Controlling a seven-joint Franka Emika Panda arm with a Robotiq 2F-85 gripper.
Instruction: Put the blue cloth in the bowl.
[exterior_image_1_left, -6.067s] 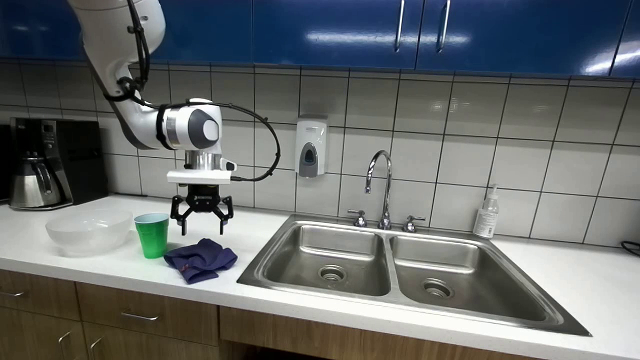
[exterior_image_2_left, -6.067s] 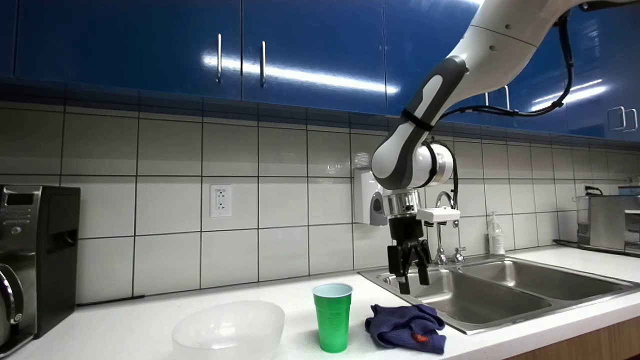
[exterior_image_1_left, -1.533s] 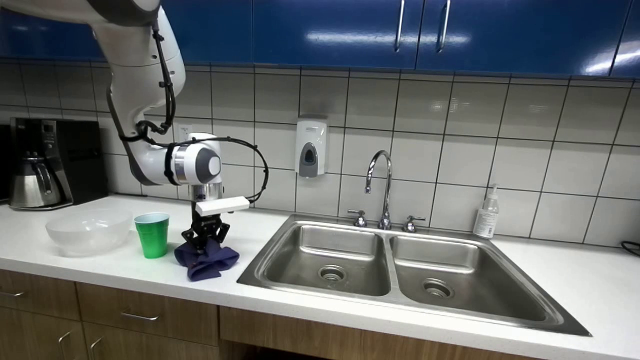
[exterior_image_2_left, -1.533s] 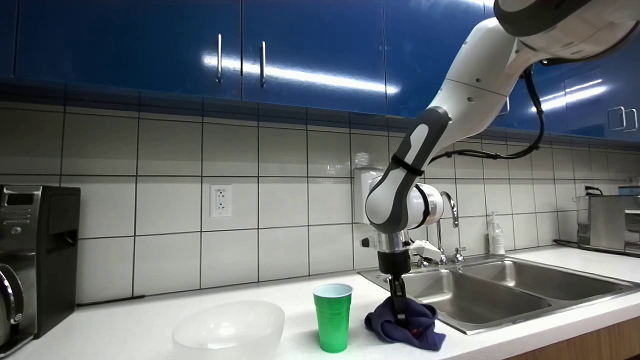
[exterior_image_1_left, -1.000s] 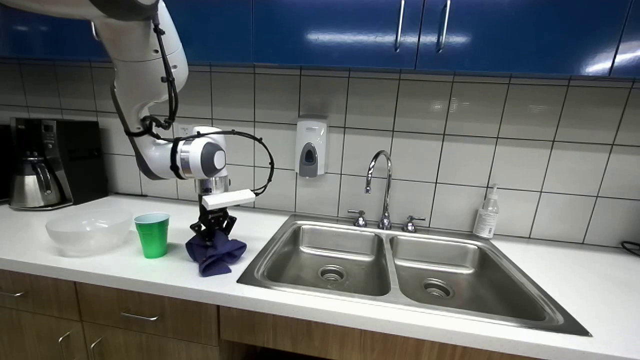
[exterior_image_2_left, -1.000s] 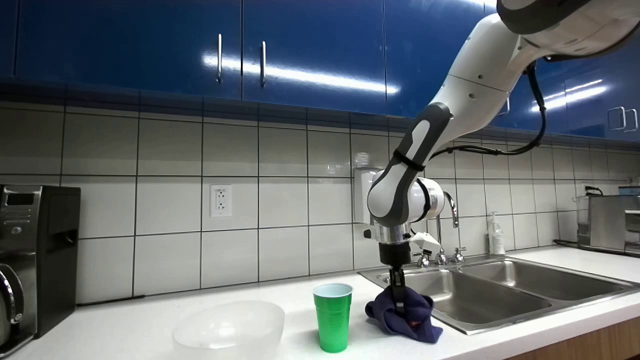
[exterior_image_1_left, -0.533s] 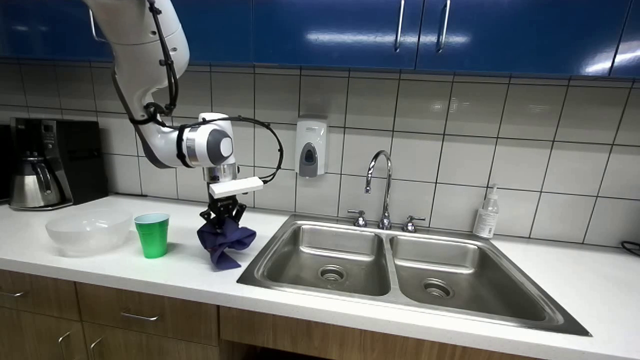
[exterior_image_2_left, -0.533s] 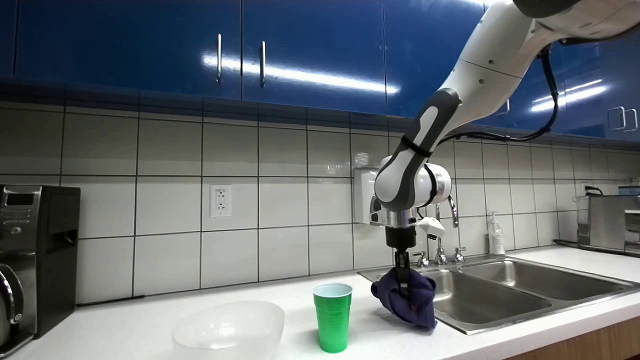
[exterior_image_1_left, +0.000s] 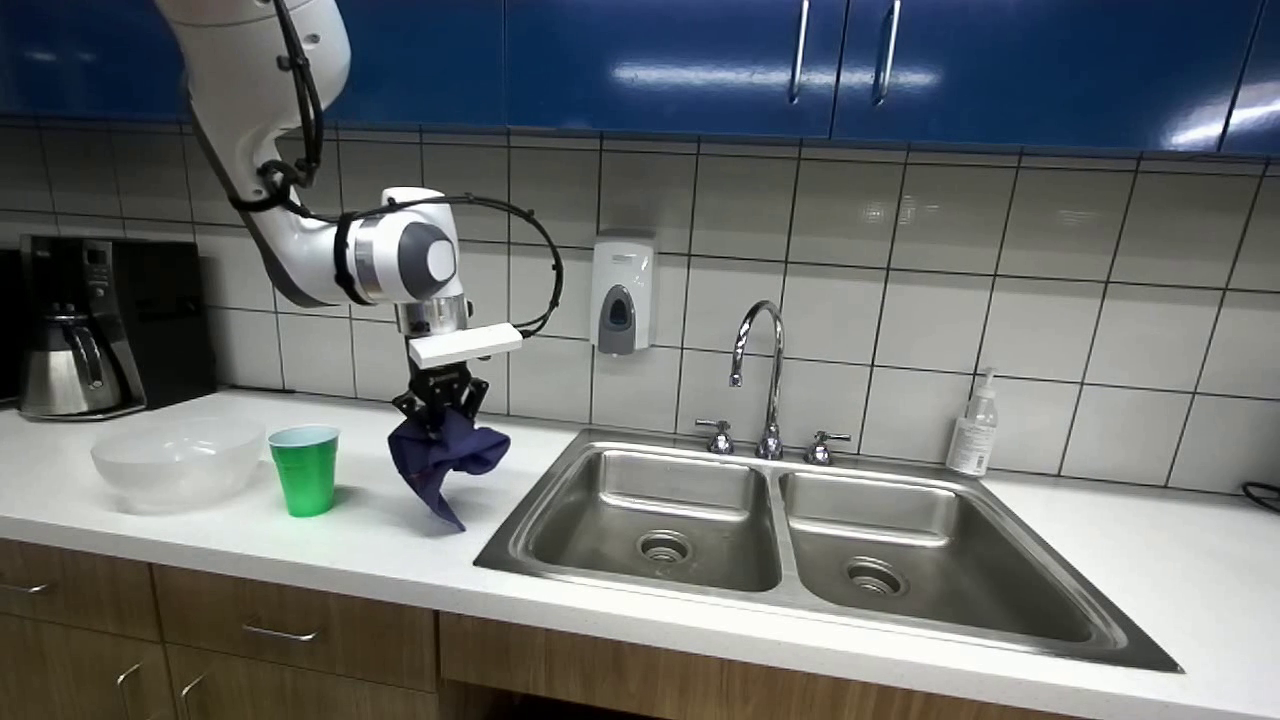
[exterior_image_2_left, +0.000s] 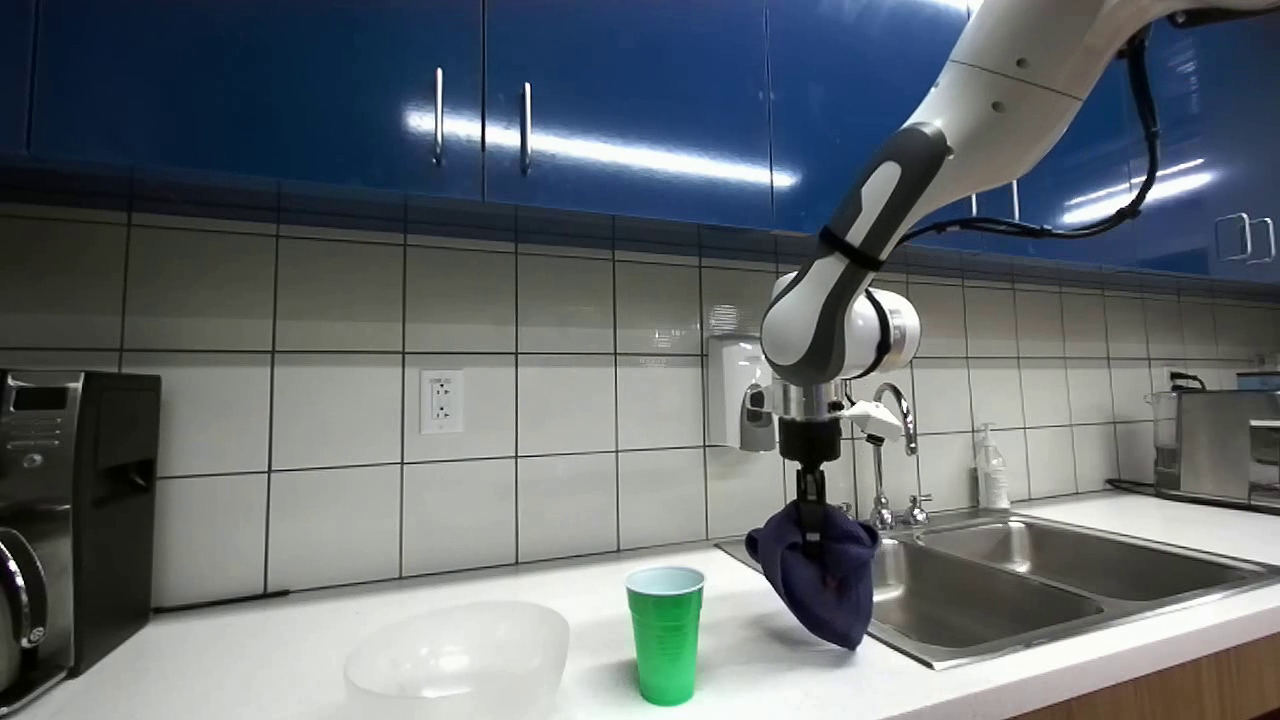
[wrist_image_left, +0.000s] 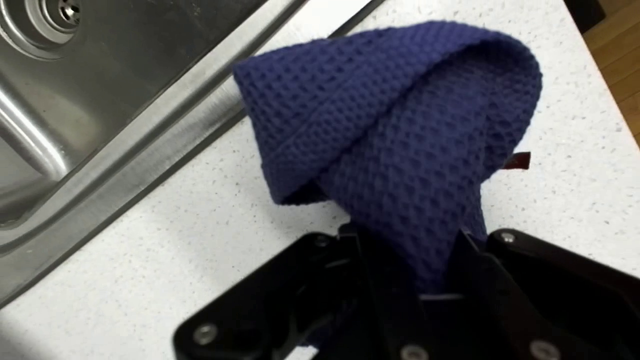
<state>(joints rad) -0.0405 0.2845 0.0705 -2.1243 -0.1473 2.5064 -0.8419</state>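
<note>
Gripper (wrist_image_left: 412, 250): while its jaws point down above the counter (exterior_image_1_left: 50, 460), nearly together, a fold of the blue cloth (wrist_image_left: 430, 150) is pinched between them.
Cloth: caught in the jaws, most of it bunched past their tips in the wrist view, one corner trailing below; whether that corner touches the counter cannot be told.
Red strip (wrist_image_left: 518, 161): sticks out from the cloth towards the counter's front edge.
Sink (wrist_image_left: 165, 142): on the cloth's other side, its rim partly behind the cloth in the wrist view.
Bowl (exterior_image_1_left: 175, 485): nearer the counter's front edge than its back edge, well apart from the cloth.
Green cup (exterior_image_1_left: 305, 480): upright, between bowl and cloth.
</note>
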